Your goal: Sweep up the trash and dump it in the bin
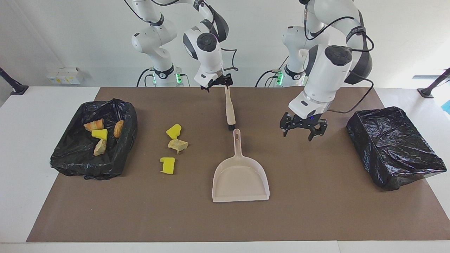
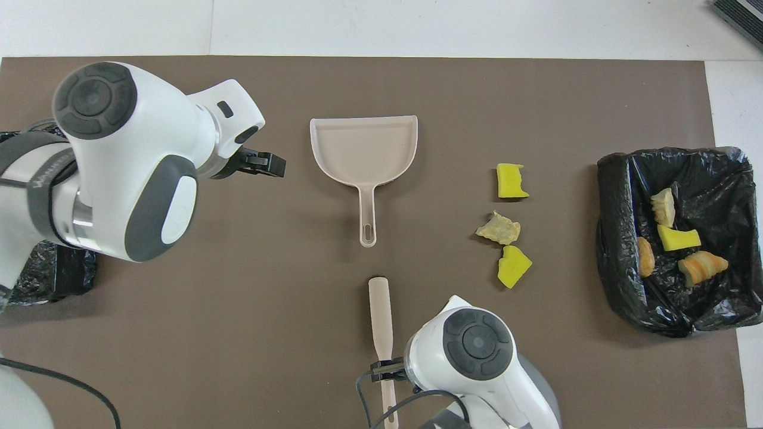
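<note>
Three pieces of trash lie on the brown mat: a yellow chunk (image 1: 173, 131) (image 2: 514, 266), a beige lump (image 1: 177, 144) (image 2: 499, 228) and another yellow chunk (image 1: 167, 165) (image 2: 511, 180). Beside them, at the right arm's end, the black-lined bin (image 1: 70, 165) (image 2: 614, 238) holds several more chunks. The beige dustpan (image 1: 240, 179) (image 2: 363, 149) lies flat mid-mat, handle toward the robots. The beige brush (image 1: 229, 109) (image 2: 380, 316) lies in line with it, nearer the robots. My right gripper (image 1: 217, 84) (image 2: 387, 372) is open over the brush handle. My left gripper (image 1: 298, 135) (image 2: 271, 165) hangs open over the mat beside the dustpan.
A second box wrapped in black plastic (image 1: 393, 146) (image 2: 53, 274) stands at the left arm's end of the table. White table surface (image 1: 21, 158) borders the mat on all sides but the robots'.
</note>
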